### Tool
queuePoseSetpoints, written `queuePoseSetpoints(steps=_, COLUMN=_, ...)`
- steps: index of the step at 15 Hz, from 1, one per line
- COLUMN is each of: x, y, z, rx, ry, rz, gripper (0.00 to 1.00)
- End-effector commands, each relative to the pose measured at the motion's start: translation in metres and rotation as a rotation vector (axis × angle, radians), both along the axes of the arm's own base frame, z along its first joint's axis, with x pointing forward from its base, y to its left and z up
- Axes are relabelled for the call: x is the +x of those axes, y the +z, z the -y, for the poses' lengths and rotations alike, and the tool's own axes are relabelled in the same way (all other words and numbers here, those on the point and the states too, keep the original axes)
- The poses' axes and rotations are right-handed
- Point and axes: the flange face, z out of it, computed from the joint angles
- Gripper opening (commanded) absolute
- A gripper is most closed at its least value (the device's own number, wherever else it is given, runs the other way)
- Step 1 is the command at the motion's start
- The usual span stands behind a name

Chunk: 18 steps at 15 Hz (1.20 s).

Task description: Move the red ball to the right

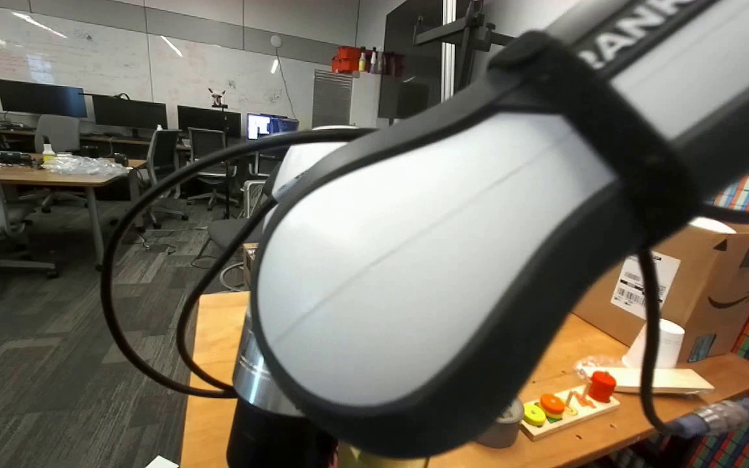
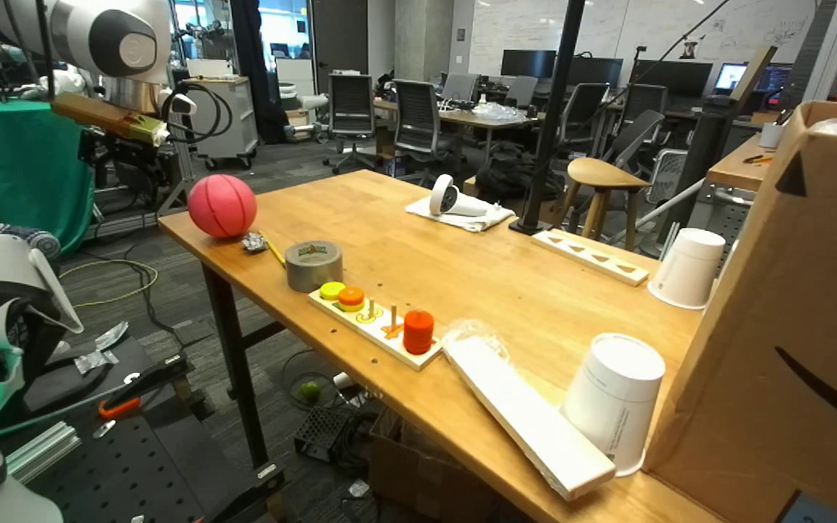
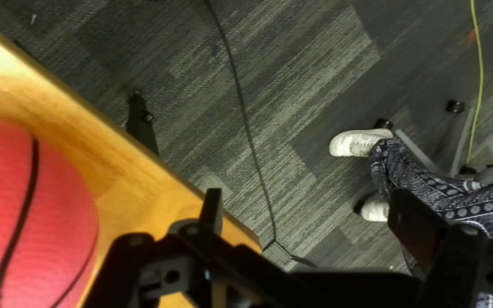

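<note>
The red ball (image 2: 222, 206) rests on the wooden table (image 2: 418, 261) at its far left corner in an exterior view. It also fills the left edge of the wrist view (image 3: 54, 214), partly cut off. In the exterior view dominated by the arm, the ball is hidden or nearly so. My gripper (image 3: 308, 207) is open, with its fingers wide apart and nothing between them. It hangs beyond the table corner, over the floor, beside and apart from the ball. The gripper also shows as a dark shape (image 2: 128, 163) above and left of the ball.
A foil scrap (image 2: 253, 242), a grey tape roll (image 2: 314, 267) and a toy peg board (image 2: 375, 330) line the near edge. White cups (image 2: 616, 403) and a cardboard box (image 2: 774, 312) stand at the right end. A person's legs (image 3: 426, 179) are below, beside the table.
</note>
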Motion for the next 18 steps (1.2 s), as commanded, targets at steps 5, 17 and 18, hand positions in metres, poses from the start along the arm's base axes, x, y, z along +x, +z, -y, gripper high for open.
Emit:
queuePoseSetpoints(steps=5, x=0.08, y=0.021, z=0.082, rx=-0.018, ry=-0.131, rz=0.092, gripper=1.0)
queuePoseSetpoints(steps=17, x=0.044, y=0.143, z=0.14, rx=-0.302, ry=-0.192, rz=0.567, gripper=1.0)
queuePoseSetpoints(steps=18, x=0.029, y=0.134, z=0.129, rx=-0.299, ry=-0.183, rz=0.544, gripper=1.0)
